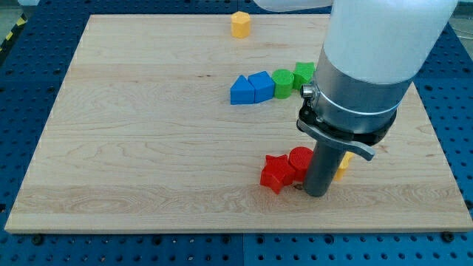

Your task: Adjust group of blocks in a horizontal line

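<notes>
Wooden board (148,148) on blue pegboard carries everything. Nearest, my tip (315,194) has no jaws and touches the red cylinder (301,161), with the red star (278,173) at its left and a yellow block (342,164) half hidden at its right. Farther up run the blue triangle (240,90), blue block (260,86), green cylinder (282,82) and green block (304,74). Farthest sits a yellow hexagon (240,24).
</notes>
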Robot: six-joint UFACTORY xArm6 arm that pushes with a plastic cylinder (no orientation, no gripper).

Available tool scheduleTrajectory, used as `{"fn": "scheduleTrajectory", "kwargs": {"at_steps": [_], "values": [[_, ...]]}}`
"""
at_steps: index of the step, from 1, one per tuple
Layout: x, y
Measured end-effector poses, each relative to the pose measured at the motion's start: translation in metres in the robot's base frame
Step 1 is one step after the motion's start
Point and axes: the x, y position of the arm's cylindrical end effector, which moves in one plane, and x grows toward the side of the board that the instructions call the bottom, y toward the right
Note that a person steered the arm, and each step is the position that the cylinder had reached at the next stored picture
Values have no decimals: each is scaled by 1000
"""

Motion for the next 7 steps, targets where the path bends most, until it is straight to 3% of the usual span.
{"fn": "scheduleTrajectory", "kwargs": {"at_steps": [1,3,4,7], "values": [[28,0],[20,-31],[-4,-30],[2,-22]]}}
